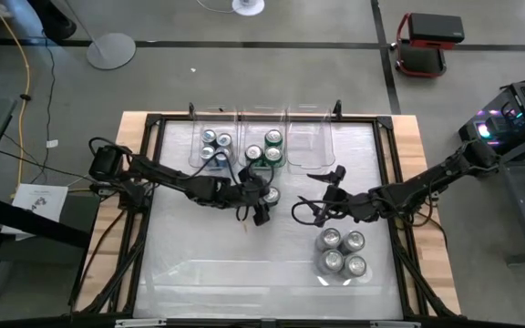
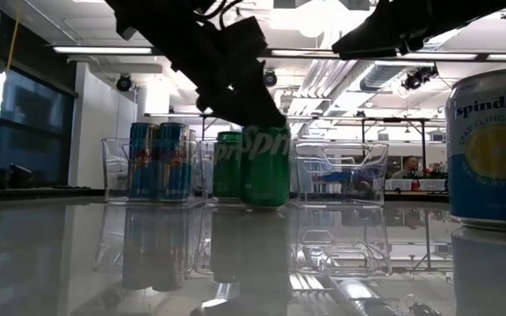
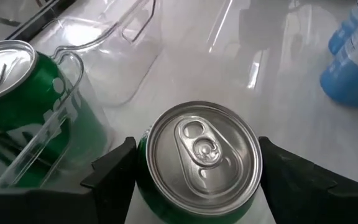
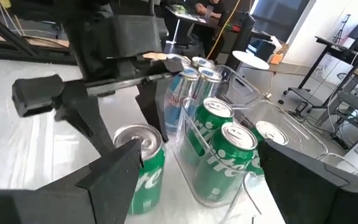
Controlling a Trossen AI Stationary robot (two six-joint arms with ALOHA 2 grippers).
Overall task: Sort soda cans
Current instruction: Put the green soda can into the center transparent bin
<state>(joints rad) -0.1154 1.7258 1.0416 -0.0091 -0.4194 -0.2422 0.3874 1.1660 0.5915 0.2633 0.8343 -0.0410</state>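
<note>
A green soda can (image 3: 201,152) stands on the table just in front of the middle clear bin (image 1: 264,137), between the fingers of my left gripper (image 1: 264,202), which is not yet shut on it. That bin holds other green cans (image 1: 264,150). The left bin holds blue cans (image 1: 215,148), and the right bin (image 1: 308,146) holds no cans. Several silver-grey cans (image 1: 340,252) stand in a cluster toward the near right. My right gripper (image 1: 320,193) hovers open right of the green can, touching nothing. My left gripper is closing on the green can with its two fingers, by the upper side wall (image 3: 143,186) just under the rim. One finger (image 3: 114,171) is on each side. The fingers come from above, slanting from the table's left. The can is upright with its base (image 2: 264,204) on the table.
The three clear bins stand in a row along the far edge. The silver-grey can cluster (image 2: 486,149) sits close to the low camera at the right. The near left of the white table top (image 1: 199,264) is bare. A black frame (image 1: 144,182) runs around the table.
</note>
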